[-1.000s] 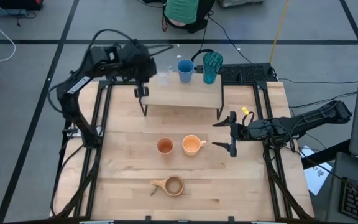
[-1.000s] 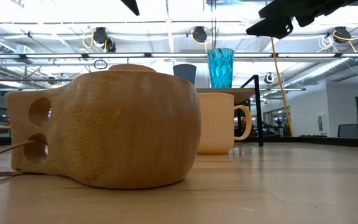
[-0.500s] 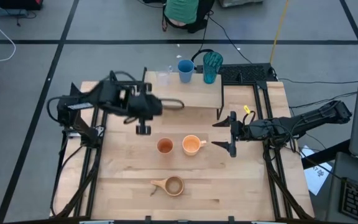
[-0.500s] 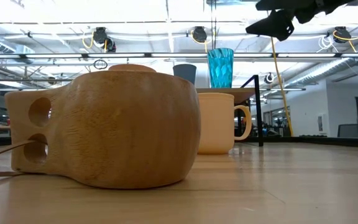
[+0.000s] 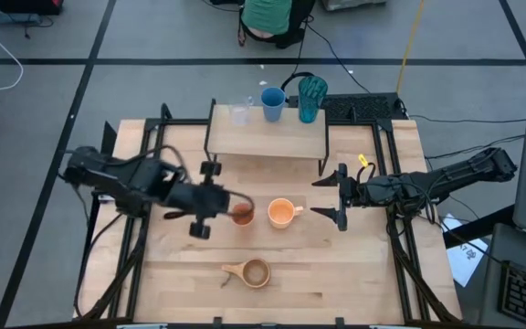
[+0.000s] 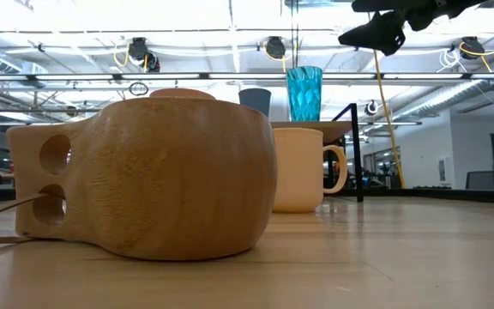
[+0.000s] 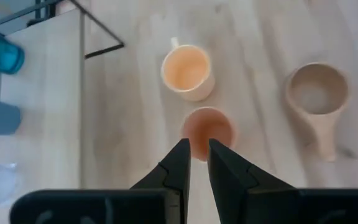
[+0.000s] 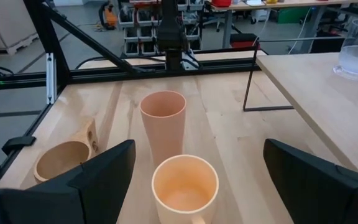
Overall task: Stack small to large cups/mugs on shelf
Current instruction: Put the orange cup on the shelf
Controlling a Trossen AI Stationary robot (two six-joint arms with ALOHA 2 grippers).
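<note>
A light butcher-block table [image 5: 373,265] under workshop ceiling lights held three cups, with three more on the shelf [image 5: 268,139].

Nearest sat the tan wooden cup [image 5: 254,272]; beyond it, the orange-brown tumbler [image 5: 242,214] and orange handled mug [image 5: 282,213] stood side by side. The left gripper [image 5: 247,201], fingers nearly closed and empty, hung over the tumbler, probably lining up a grasp. The right gripper [image 5: 339,197] waited wide apart beside the mug. Farthest, the clear glass [image 5: 239,112], blue cup [image 5: 273,102] and teal textured tumbler [image 5: 311,98] lined the shelf's back edge; the glass was hard to make out.
</note>
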